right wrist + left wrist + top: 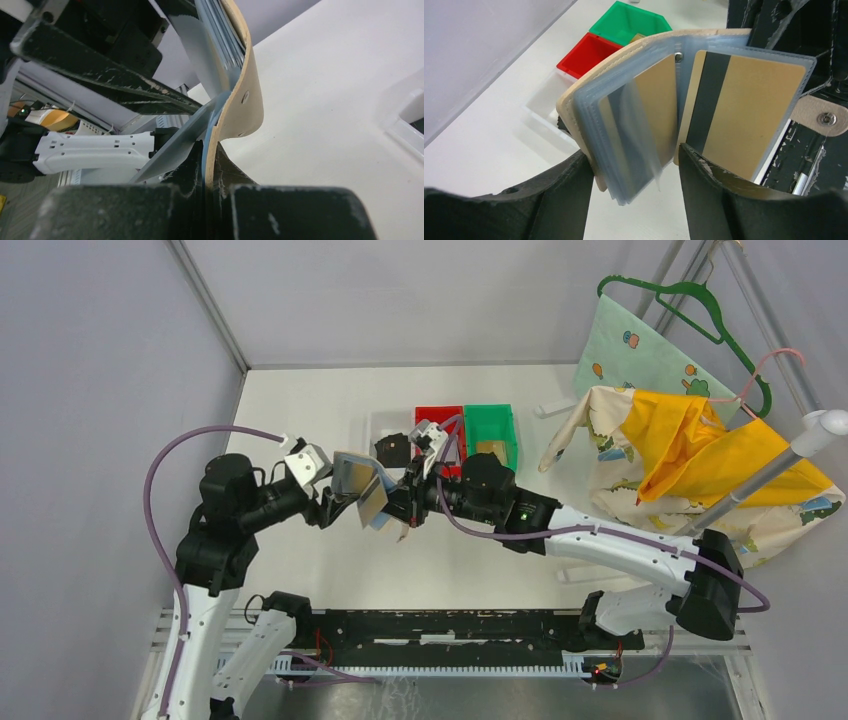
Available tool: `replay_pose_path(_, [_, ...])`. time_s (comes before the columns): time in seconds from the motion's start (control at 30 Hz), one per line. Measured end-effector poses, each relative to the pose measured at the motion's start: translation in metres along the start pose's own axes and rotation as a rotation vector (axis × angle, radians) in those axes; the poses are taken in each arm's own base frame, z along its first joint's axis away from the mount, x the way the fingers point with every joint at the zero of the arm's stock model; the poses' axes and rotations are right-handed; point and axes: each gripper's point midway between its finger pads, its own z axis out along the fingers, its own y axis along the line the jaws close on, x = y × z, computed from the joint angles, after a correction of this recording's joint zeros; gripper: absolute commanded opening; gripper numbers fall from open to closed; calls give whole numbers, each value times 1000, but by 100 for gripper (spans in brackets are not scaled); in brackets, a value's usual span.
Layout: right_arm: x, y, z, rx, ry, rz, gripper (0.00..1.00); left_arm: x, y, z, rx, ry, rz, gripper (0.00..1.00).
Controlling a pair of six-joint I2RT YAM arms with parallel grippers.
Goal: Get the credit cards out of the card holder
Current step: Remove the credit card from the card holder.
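Observation:
The beige card holder [574,107] hangs open in the air, its clear sleeves [636,135] fanned out. A gold-tan credit card [749,115] with a black stripe sits in the right-hand sleeve, and another gold card [659,100] shows behind the left sleeves. My left gripper [634,175] is open, its fingers either side of the sleeve stack's lower corner. My right gripper [207,165] is shut on the card holder's [240,95] beige cover and one sleeve. From above, the card holder [358,488] hangs between the left gripper [340,505] and the right gripper [402,505].
A white bin [385,430], a red bin [438,422] and a green bin [490,428] stand in a row behind the grippers. A tan card lies in the green bin [629,22]. Yellow and patterned cloths [690,440] hang on a rack at the right.

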Motion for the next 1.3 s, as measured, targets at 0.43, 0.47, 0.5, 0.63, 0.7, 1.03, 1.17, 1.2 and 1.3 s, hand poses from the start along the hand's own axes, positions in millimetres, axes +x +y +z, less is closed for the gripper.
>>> replay_pose_path(0.43, [3,15,-21,-146,13,-140,0,-17,-17,-9,80,-37,35,49])
replay_pose_path(0.47, [3,15,-22,-152,14,-151,0,-17,-18,-10,83,-39,37,48])
replay_pose_path(0.5, [3,15,-24,-157,14,-166,0,-18,-19,-10,86,-41,38,47])
replay_pose_path(0.63, [2,14,-27,-161,18,-223,0,-21,-22,-14,88,-53,51,43])
replay_pose_path(0.7, [3,14,-28,-167,20,-245,0,-23,-23,-16,87,-61,57,42])
replay_pose_path(1.03, [7,20,-31,-237,39,-373,0,-36,-26,-27,56,-118,112,80])
replay_pose_path(1.17, [6,19,-31,-248,47,-439,0,-40,-27,-30,47,-134,128,87])
replay_pose_path(1.2, [5,20,-31,-249,46,-453,0,-41,-27,-31,45,-138,131,90])
replay_pose_path(1.3, [-1,21,-32,-250,41,-490,0,-43,-27,-31,42,-149,141,92])
